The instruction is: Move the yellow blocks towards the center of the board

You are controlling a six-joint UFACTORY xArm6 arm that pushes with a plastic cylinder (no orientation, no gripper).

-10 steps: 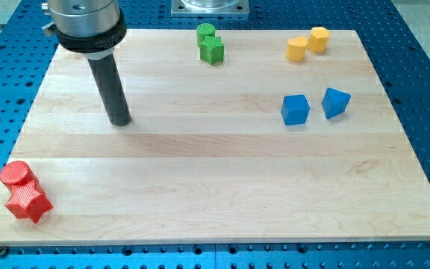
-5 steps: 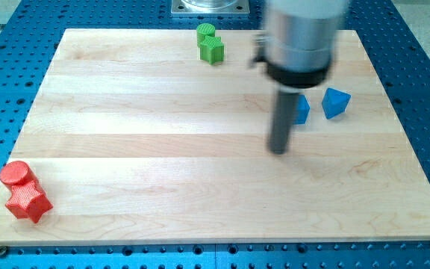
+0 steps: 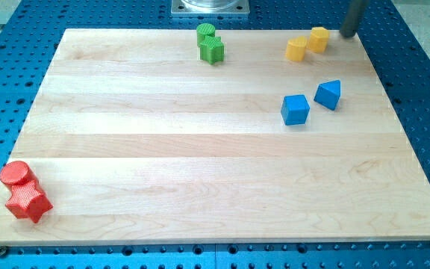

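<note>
Two yellow blocks sit touching near the board's top right: a yellow cylinder-like block [image 3: 319,38] and a second yellow block [image 3: 296,49] just down-left of it. My tip [image 3: 347,34] rests at the board's top right corner, just right of the yellow blocks, a small gap from the nearer one. Only the rod's lower part shows.
A blue cube [image 3: 295,109] and a blue wedge-like block [image 3: 328,94] lie below the yellow pair. Two green blocks [image 3: 210,42] sit at the top middle. A red cylinder [image 3: 16,174] and a red star [image 3: 27,202] sit at the bottom left. The wooden board [image 3: 200,149] lies on a blue perforated table.
My tip swept from the board's upper left across the middle to the top right corner. The blue wedge-like block has shifted slightly left and up, closer to the blue cube.
</note>
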